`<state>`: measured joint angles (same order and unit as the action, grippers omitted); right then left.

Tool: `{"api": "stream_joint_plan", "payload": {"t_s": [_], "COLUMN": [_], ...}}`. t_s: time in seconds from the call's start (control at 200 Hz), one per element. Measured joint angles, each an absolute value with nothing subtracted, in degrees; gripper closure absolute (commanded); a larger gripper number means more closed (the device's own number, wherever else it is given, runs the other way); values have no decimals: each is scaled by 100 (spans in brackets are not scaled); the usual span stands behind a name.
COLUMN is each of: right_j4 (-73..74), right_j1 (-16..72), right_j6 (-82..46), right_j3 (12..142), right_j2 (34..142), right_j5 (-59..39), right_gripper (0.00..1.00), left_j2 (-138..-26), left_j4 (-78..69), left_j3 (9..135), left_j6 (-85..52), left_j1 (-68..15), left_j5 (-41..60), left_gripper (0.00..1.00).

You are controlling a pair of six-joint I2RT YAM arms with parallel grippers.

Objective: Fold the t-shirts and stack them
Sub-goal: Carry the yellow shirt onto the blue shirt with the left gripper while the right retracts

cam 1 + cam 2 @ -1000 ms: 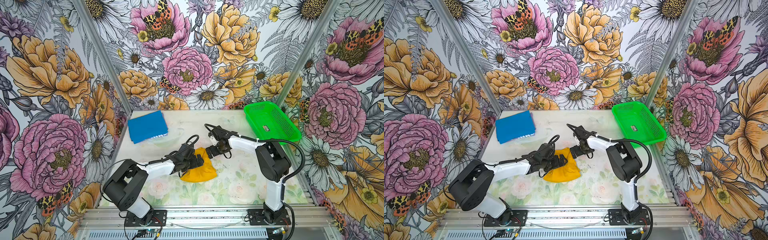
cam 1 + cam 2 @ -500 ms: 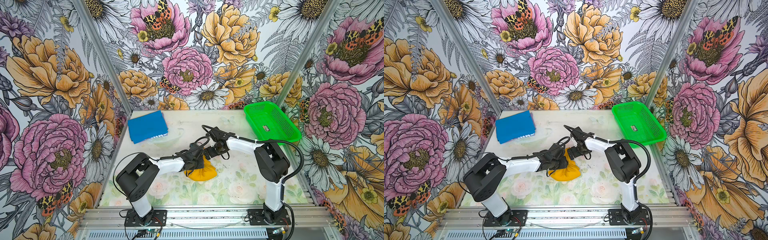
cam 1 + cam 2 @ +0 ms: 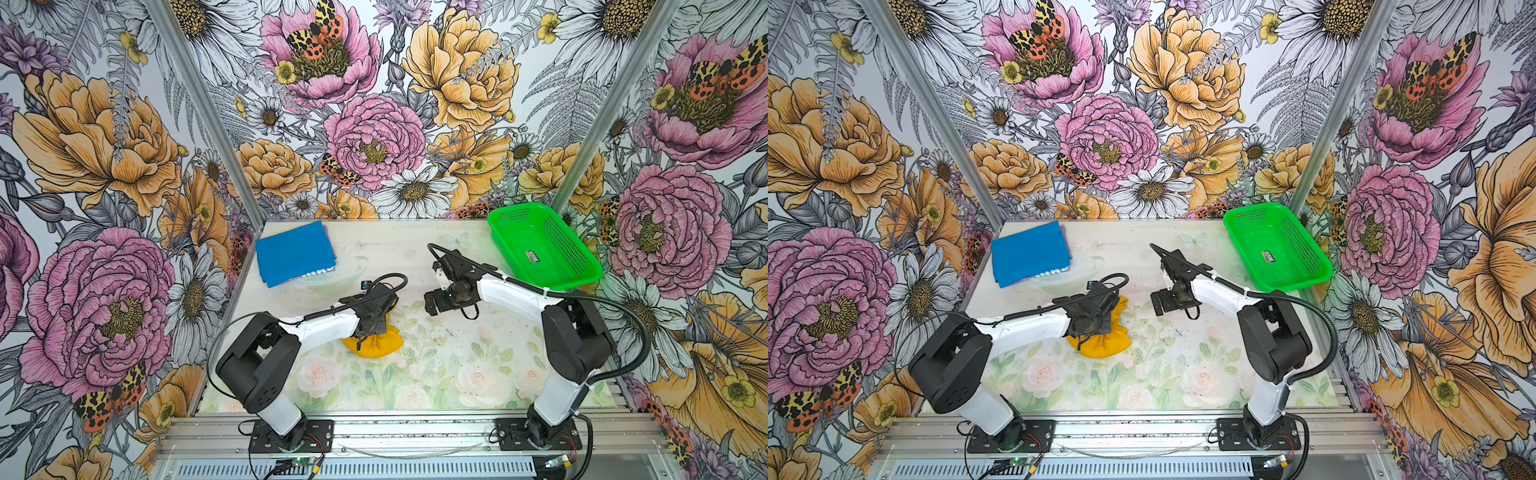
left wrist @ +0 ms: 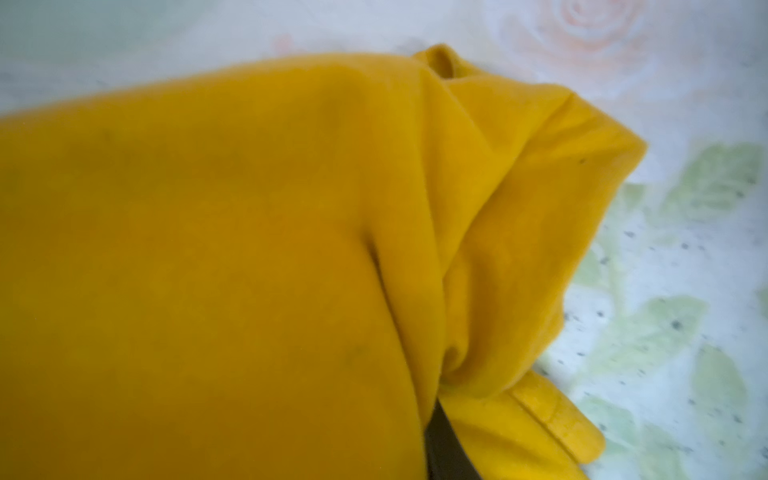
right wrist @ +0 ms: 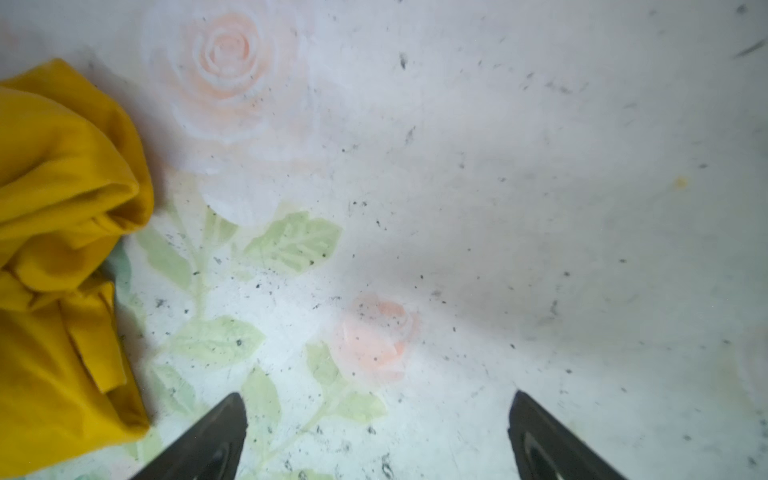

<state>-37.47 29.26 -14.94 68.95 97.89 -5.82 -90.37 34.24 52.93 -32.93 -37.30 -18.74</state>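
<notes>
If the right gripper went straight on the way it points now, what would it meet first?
Probably the bare table: in the right wrist view the right gripper, fingers open, faces only printed tabletop. The mustard-yellow t-shirt lies off to one side, apparently outside that line.

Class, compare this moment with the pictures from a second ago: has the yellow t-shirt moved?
Yes. The yellow t-shirt has bunched up, and its right edge has drawn leftwards, away from the green basket.

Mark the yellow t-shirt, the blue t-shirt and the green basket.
yellow t-shirt (image 3: 378, 345), in a top view, on its bunched near edge.
blue t-shirt (image 3: 293, 253), in a top view, on its folded top face.
green basket (image 3: 561, 245), in a top view, on its bare mesh floor.
</notes>
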Motion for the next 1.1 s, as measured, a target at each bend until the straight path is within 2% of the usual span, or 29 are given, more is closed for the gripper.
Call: {"api": "stream_joint_plan", "payload": {"t_s": [0.19,0.4,0.8,1.101], "right_j4": [-3376,-3035,-1841,-989], "right_j1": [3035,3448,4788,5413], "right_j6": [-1347,-1090,-757,-631], "right_j3": [6521,6071,5437,5277], "right_j2": [8746,8302,8040,7961], "right_j5": [-659,-808,-1269,-1474], "right_gripper": [1,1,1,1], "left_j2": [-8882,-9159,-10814,-11939], "left_j4": [3765,3684,3391,3365], "left_j3": [6023,7000,9078,10132], "left_j6": [-2178,-1092,-401,-298], "left_j1": [-2637,-1662,141,821], "left_j5": [-2056,-1898,115,1179], "left_gripper": [98,98,98,96]}}
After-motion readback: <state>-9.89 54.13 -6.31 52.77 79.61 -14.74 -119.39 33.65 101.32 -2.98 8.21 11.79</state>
